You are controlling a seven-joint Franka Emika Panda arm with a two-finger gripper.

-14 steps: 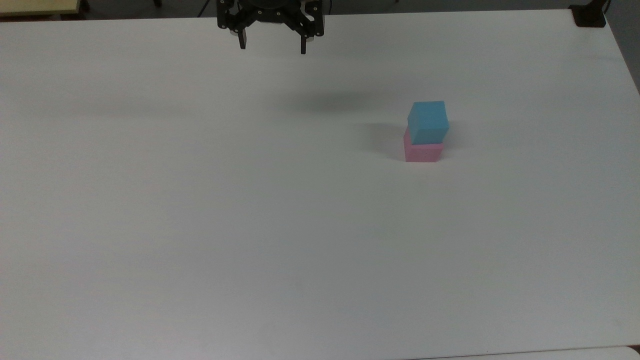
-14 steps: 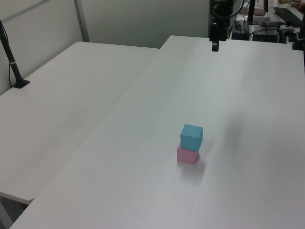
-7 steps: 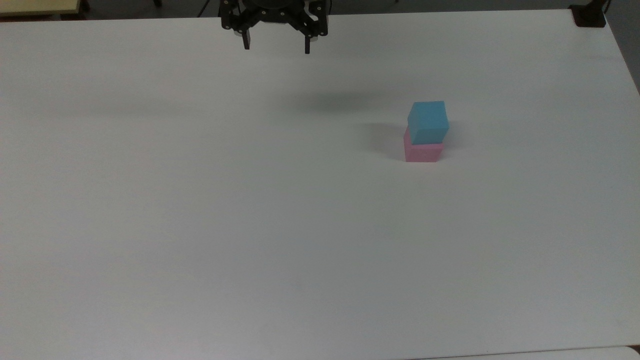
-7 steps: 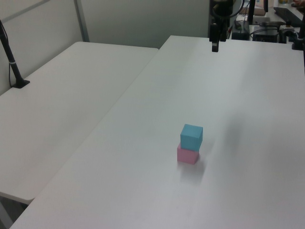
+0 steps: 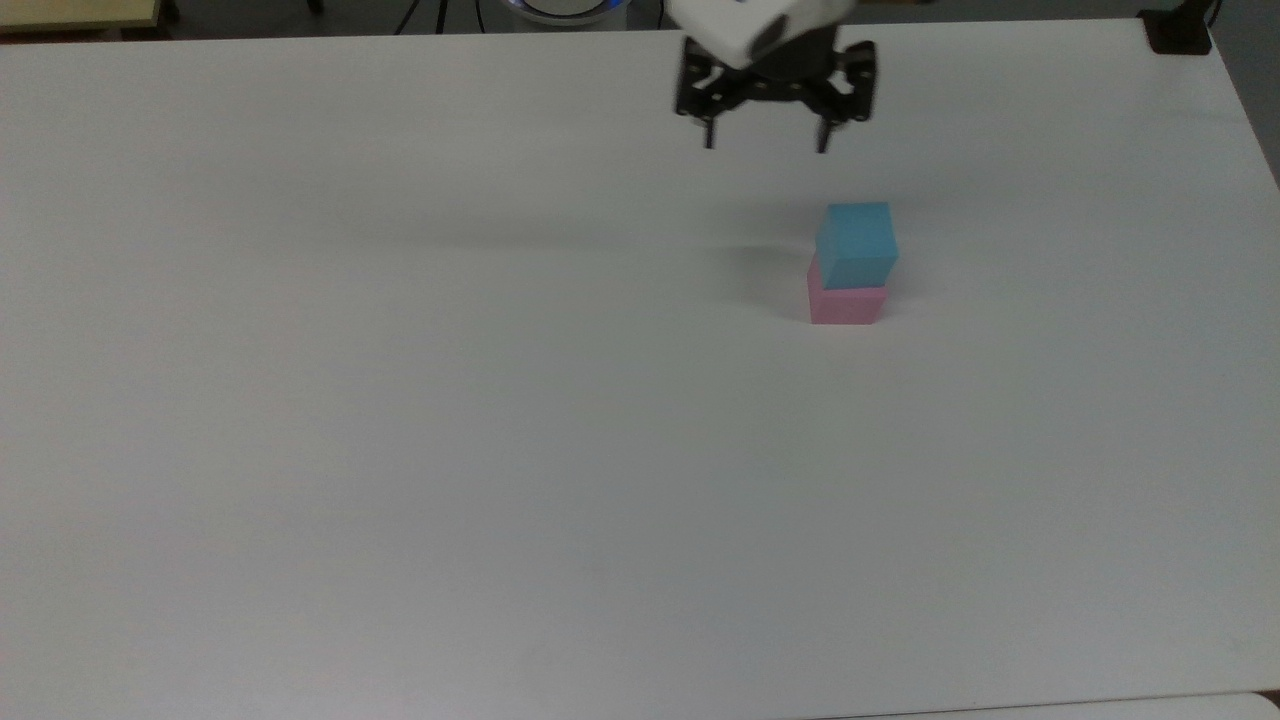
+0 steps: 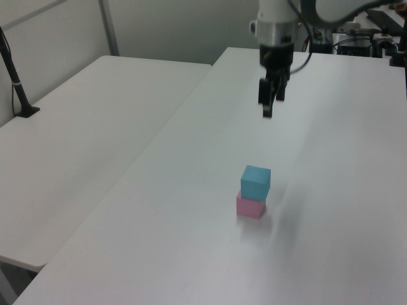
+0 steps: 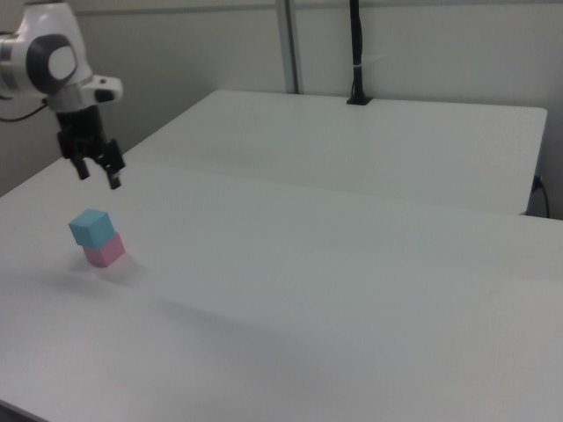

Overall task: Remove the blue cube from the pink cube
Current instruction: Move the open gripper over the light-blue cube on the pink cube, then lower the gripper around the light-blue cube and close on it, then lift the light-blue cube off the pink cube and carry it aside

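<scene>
Robotics lab: bare white tables [image 6: 95, 127], partition walls [image 7: 422, 44], robot arm [image 7: 48, 53].

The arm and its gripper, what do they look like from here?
The arm has glossy white rounded shells with a dark grey round joint cap. The gripper is black, a boxy frame with small pale screws and two thin black fingers. A dark cable loops beside the wrist.

White arm with black gripper [image 5: 765, 145] [image 6: 267, 109] [image 7: 99, 178] pointing down, its 2 fingers [image 5: 709, 136] spread apart, holding nothing
</scene>
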